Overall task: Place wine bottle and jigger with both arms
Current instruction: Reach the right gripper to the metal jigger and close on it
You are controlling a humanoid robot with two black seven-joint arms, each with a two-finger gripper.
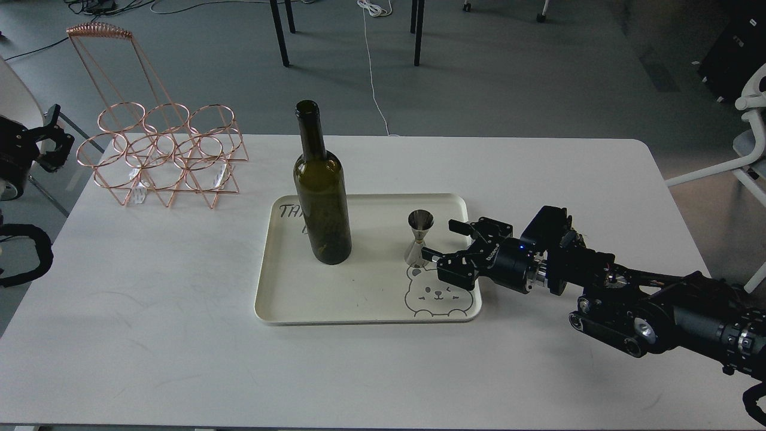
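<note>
White table (179,335) on grey floor; right fingers (440,242) spread beside the jigger (419,236); left fingers (51,140) unclear.

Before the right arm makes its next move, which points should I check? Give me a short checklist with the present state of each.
1. Right gripper open: ok, its fingers are spread.
2. Jigger upright on the tray: ok.
3. Jigger between the fingers: cannot tell, the fingertips are just right of it.
4. Wine bottle upright on the tray, apart from the jigger: ok.
5. Left gripper away from the tray, at the table's left edge: ok; open or shut, cannot tell.
</note>
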